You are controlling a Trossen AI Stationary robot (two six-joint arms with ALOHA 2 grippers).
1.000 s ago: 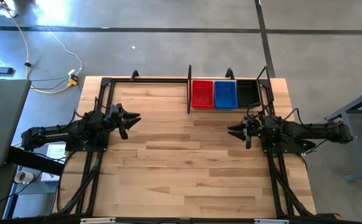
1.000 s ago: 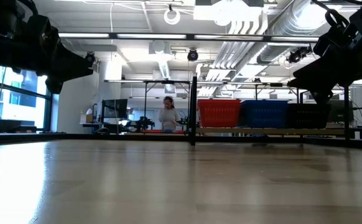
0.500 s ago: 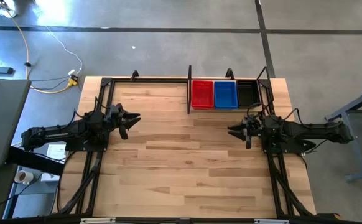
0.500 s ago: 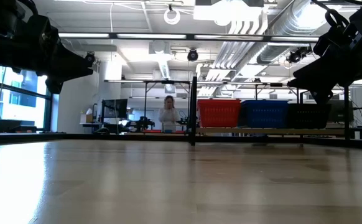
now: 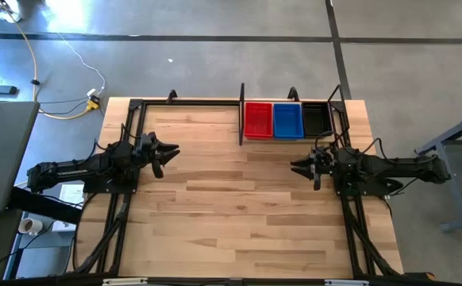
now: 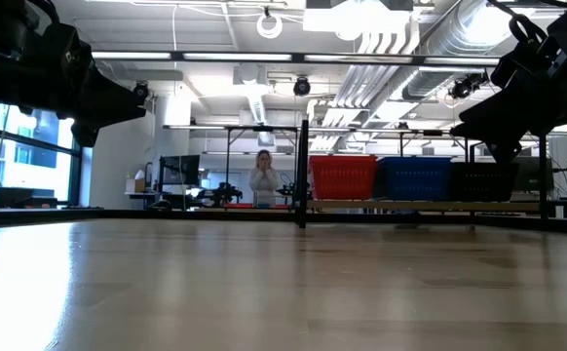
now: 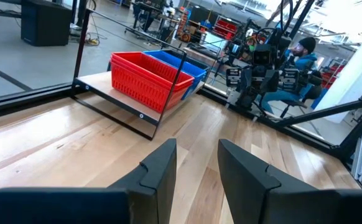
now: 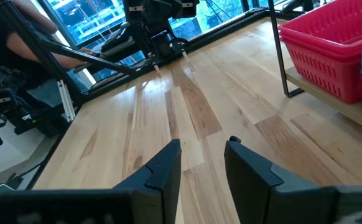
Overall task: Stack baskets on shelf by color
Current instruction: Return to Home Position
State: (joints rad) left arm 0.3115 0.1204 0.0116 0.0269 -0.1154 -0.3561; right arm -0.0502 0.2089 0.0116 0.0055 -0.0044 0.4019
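Observation:
Three stacks of baskets stand side by side on the shelf (image 5: 241, 116) at the table's far edge, right of the middle: red (image 5: 258, 120), blue (image 5: 287, 120) and black (image 5: 316, 119). The low view shows them in the same row, red (image 6: 343, 176), blue (image 6: 413, 178), black (image 6: 481, 180). My left gripper (image 5: 166, 156) hovers over the table's left side, open and empty (image 7: 196, 148). My right gripper (image 5: 301, 168) hovers at the right side, just nearer than the shelf, also open and empty (image 8: 203, 148).
Black arm-mount frames (image 5: 124, 199) run along both table sides. Bare wooden tabletop (image 5: 239, 206) lies between the two arms. A person (image 6: 262, 178) stands in the room beyond the far edge, and another (image 7: 300, 51) sits behind the right arm.

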